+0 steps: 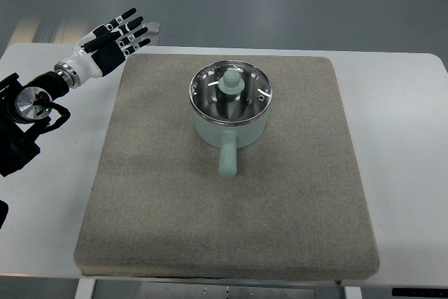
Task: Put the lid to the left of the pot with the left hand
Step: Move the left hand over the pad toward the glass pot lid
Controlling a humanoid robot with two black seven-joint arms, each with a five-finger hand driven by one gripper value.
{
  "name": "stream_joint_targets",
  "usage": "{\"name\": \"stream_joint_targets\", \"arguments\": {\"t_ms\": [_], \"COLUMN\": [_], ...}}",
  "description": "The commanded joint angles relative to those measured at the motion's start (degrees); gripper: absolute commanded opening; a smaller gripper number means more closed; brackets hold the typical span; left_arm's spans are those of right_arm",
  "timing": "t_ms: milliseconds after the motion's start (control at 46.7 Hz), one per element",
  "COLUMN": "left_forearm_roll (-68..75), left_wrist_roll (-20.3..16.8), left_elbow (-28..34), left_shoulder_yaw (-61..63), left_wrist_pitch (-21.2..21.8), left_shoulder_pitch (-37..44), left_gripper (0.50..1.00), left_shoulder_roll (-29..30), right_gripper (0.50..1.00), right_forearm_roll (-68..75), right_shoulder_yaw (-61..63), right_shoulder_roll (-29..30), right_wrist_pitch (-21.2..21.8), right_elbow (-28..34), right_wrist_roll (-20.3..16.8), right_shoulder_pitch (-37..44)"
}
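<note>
The lid [230, 91] sits on top of the pot [229, 124], covering its whole mouth. It is a round glass lid with a shiny metal rim, and a pale mint-green knob [230, 81] stands upright at its centre. A small metal vent shows near the lid's right edge. Through the glass I see only reflections and the dark shadow of the knob; I cannot tell whether anything lies inside the pot.

The pot is a small mint-green saucepan. Its straight handle [228, 157], the same green, points toward the lower edge of the picture, toward me. The pot stands a little above the middle of a square grey mat [175, 215], which has a coarse, felt-like surface. The mat lies on a white table [406, 166] and covers most of it, leaving bare white strips on the left and right.

My left hand [115, 38] hangs over the table's far left corner, just beyond the mat's upper left corner and well apart from the pot and lid. Its black and white fingers [133, 27] are stretched out and spread, pointing up and to the right, and they hold nothing. My left forearm [31, 103], with its silver wrist joint and black housing, comes in from the left edge of the picture.
</note>
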Motion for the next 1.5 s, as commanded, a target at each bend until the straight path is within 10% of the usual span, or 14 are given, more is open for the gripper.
{"name": "stream_joint_targets", "arguments": {"t_ms": [0, 878, 1478], "left_forearm_roll": [-0.04, -0.04, 31.23], "left_wrist_roll": [-0.03, -1.08, -11.98], "left_elbow": [0.02, -0.07, -0.07], "left_shoulder_yaw": [-0.01, -0.10, 0.25], "left_wrist_pitch": [-0.02, -1.16, -1.60], "left_shoulder_pitch": [0.00, -1.93, -5.97], "left_gripper": [0.996, 0.996, 0.996], "left_shoulder_roll": [-0.05, 0.74, 2.24], "right_gripper": [0.921, 0.921, 0.921], "right_forearm_roll": [0.00, 0.00, 0.00], "right_shoulder_yaw": [0.00, 0.00, 0.00], "right_shoulder_roll": [0.00, 0.00, 0.00], "right_wrist_pitch": [0.00, 0.00, 0.00], "right_elbow": [0.00, 0.00, 0.00], "right_wrist_roll": [0.06, -0.02, -0.02], "right_shoulder_pitch": [0.00, 0.00, 0.00]}}
